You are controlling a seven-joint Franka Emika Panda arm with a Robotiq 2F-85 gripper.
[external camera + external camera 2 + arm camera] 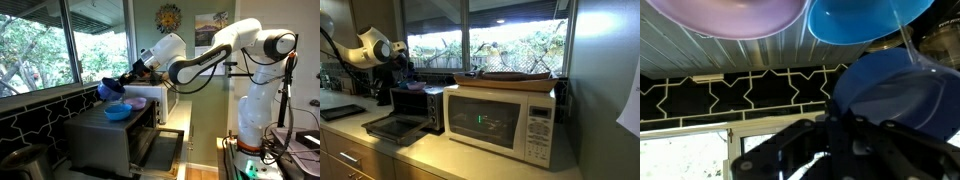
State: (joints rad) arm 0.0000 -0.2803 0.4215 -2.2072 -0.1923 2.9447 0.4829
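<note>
Clutching the edge of a dark blue bowl (107, 90), the end effector (124, 83) is clenched on it and holds it in the air above the toaster oven (110, 140), near the window (50, 50); the wrist view shows this bowl close against the dark fingers (800, 145); on the oven's top sit a lighter blue bowl (118, 112) and a purple bowl (136, 102), just beside each other; the oven's door hangs open; a microwave (500, 120) stands beside it on the counter (430, 150).
</note>
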